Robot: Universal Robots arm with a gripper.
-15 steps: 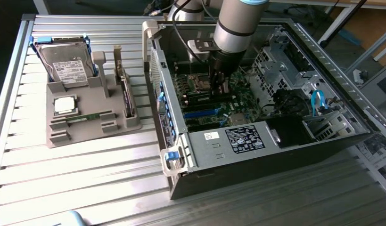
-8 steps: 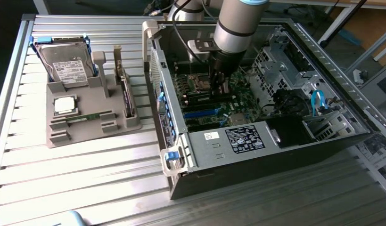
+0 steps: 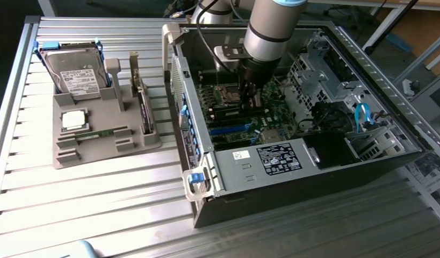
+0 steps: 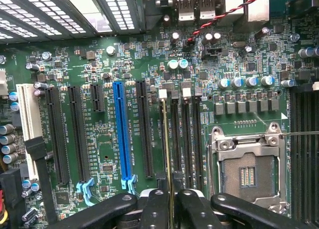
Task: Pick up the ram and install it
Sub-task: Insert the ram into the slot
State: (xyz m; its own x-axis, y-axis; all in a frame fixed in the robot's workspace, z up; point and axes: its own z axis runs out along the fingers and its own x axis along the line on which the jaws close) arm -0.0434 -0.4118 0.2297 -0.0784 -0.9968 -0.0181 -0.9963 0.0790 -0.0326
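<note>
The ram (image 4: pixel 166 149) appears edge-on in the wrist view as a thin vertical strip. It runs from between my fingers (image 4: pixel 154 209) up to the white latch of a memory slot (image 4: pixel 162 94). My gripper (image 4: pixel 168 204) is shut on it, and the stick lines up with the leftmost of the black memory slots (image 4: pixel 185 139). I cannot tell whether it is seated in the slot. In the exterior view my gripper (image 3: pixel 249 97) reaches down inside the open computer case (image 3: pixel 227 166), just over the motherboard.
An empty processor socket (image 4: pixel 246 174) lies beside the memory slots, a blue expansion slot (image 4: pixel 119 129) on the other side. Outside the case, a grey holder (image 3: pixel 98 150) carries a hard drive (image 3: pixel 75 72), a square silver chip (image 3: pixel 73 119) and a small green board (image 3: pixel 98 134).
</note>
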